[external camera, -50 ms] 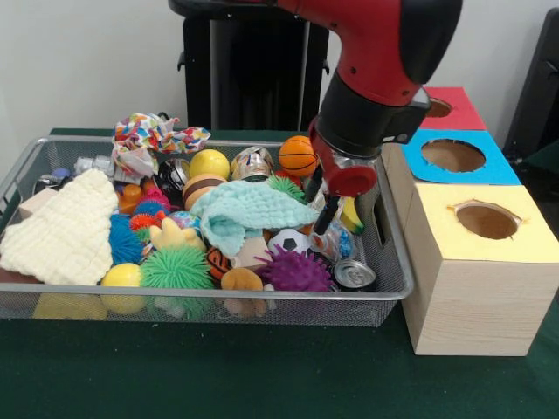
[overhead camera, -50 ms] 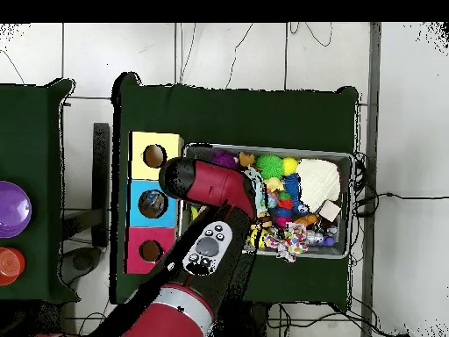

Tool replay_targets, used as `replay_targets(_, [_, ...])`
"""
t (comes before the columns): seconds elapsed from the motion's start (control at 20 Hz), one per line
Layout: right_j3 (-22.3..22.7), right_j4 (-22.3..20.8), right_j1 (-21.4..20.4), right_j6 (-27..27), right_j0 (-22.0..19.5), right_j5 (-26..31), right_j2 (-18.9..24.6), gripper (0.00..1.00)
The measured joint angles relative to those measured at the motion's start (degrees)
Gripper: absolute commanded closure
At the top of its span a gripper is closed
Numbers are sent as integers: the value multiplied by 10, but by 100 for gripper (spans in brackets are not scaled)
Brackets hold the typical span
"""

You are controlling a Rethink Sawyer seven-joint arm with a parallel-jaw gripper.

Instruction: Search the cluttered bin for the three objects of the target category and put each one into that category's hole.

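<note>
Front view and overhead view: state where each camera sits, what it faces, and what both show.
Front view: sits across the table, facing the wire bin of toys and three boxes, yellow box nearest; the red arm descends over the bin, its hand visible.
Overhead view: sits above, looking straight down; the arm reaches up from the bottom edge over the bin.
Shared: bin, yellow, blue and red boxes, arm.

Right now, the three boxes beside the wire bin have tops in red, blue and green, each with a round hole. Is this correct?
Not quite. The nearest box has a yellow top, not green; the front view shows this. The other tops are red and blue, each with a round hole, beside the wire bin.
</note>
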Motion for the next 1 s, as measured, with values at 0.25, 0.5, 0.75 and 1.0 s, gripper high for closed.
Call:
replay_targets(0.25, [0, 14, 11, 10, 21, 0, -8, 0])
replay_targets(0.5, [0, 29, 15, 11, 24, 0, -16, 0])
replay_targets(0.75, [1, 43, 18, 11, 24, -1, -16, 0])
replay_targets(1.0, [7, 54, 20, 11, 24, -15, -16, 0])
